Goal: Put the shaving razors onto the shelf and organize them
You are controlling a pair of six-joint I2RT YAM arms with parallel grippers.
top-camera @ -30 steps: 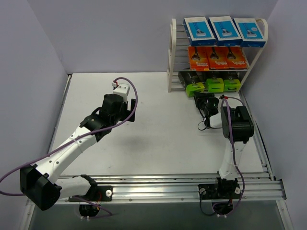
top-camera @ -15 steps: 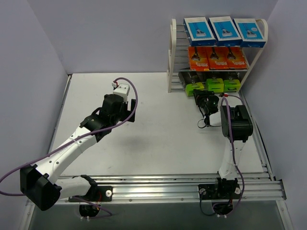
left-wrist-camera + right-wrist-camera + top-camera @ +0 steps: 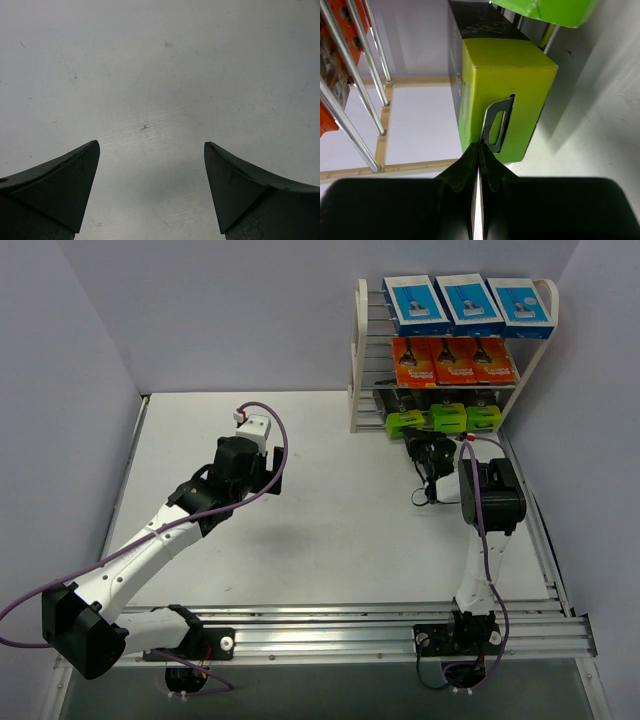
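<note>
nudged back since a second ago, the leftmost black-and-lime pack (image 3: 405, 421) now has its green end nearly level with the two other black-and-lime packs (image 3: 449, 417) on the bottom tier, where earlier it stuck out further toward the counter (image 3: 330, 520). the right jaws have also clenched over that second (they stood part open before).

on the left, the left arm (image 3: 160, 530) has not shifted. it reaches over the middle of the counter, and its wrist view shows the left jaws spread wide, released, with only scuffed white surface below them.

further right, in the back right corner, the shelf (image 3: 357, 350) holds all nine razor packs in three rows of three: blue-and-white packs (image 3: 465, 302) on the top tier, orange packs (image 3: 452, 360) on the middle one, and the black-and-lime ones at the bottom.

furthest right, the right arm (image 3: 490, 500) points at the foot of the shelf. the right jaws are pressed tip to tip, grasping nothing, just in front of the leftmost pack's lime end and close below its hang tab (image 3: 496, 125). whether the tips touch the card i cannot tell.
</note>
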